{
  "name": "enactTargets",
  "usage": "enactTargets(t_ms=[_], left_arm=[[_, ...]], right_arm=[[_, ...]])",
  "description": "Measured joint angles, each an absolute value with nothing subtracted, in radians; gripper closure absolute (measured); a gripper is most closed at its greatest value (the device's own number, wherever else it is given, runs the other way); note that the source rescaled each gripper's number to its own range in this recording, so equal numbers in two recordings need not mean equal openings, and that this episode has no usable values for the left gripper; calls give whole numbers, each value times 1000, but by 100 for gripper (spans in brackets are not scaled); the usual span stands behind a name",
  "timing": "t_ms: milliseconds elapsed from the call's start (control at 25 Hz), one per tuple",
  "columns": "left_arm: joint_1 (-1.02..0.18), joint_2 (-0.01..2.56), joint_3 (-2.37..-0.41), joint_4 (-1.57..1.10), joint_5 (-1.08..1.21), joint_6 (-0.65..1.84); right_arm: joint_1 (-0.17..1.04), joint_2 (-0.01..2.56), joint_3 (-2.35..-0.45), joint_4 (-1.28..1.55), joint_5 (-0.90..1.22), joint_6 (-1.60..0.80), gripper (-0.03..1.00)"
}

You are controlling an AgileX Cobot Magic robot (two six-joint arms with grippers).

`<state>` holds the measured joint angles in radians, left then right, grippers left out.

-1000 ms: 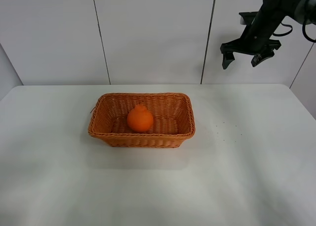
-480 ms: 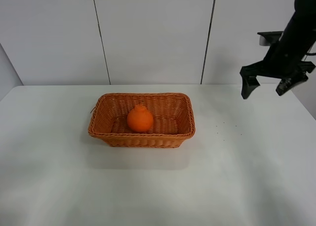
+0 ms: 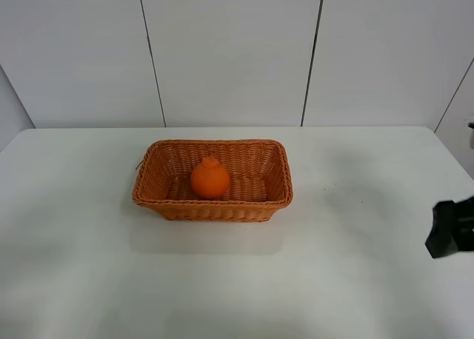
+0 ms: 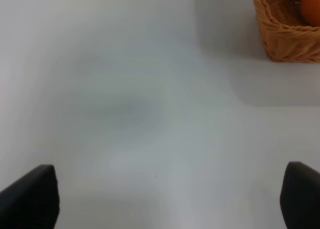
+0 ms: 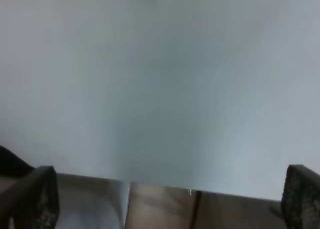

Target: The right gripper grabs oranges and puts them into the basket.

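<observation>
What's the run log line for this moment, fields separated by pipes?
orange: in basket | right tool: open, empty, low at table's right edge | left tool: open, empty, over bare table | placement: done

The basket (image 3: 212, 180) is woven wicker, orange-brown, its sides ribbed and rough and its rim a thicker braid. The orange (image 3: 210, 178) in it has a matt, faintly dimpled skin. The surface (image 3: 237, 280) is smooth, matt white, marked only by soft shadows. Behind it the wall (image 3: 229, 50) is of flat, pale panels with thin dark seams. The right tool (image 5: 170, 196) has black fingers (image 5: 35, 199) with a grainy, dull finish; the left tool (image 4: 167, 196) looks plain matt black.
</observation>
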<state>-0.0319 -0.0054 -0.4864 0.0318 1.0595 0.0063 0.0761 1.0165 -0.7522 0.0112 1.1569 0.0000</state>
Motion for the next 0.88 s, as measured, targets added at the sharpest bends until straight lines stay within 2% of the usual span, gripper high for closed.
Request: enactTargets(t_ms=[280, 560, 880], left_arm=[[-32, -5, -486, 32, 1060, 6], [-32, -5, -486, 32, 1060, 6], [-32, -5, -486, 32, 1060, 6]], right_arm=[[76, 522, -518, 14, 1019, -7, -2], [76, 184, -498, 14, 1020, 0, -2], [76, -3, -497, 9, 1020, 11, -2]])
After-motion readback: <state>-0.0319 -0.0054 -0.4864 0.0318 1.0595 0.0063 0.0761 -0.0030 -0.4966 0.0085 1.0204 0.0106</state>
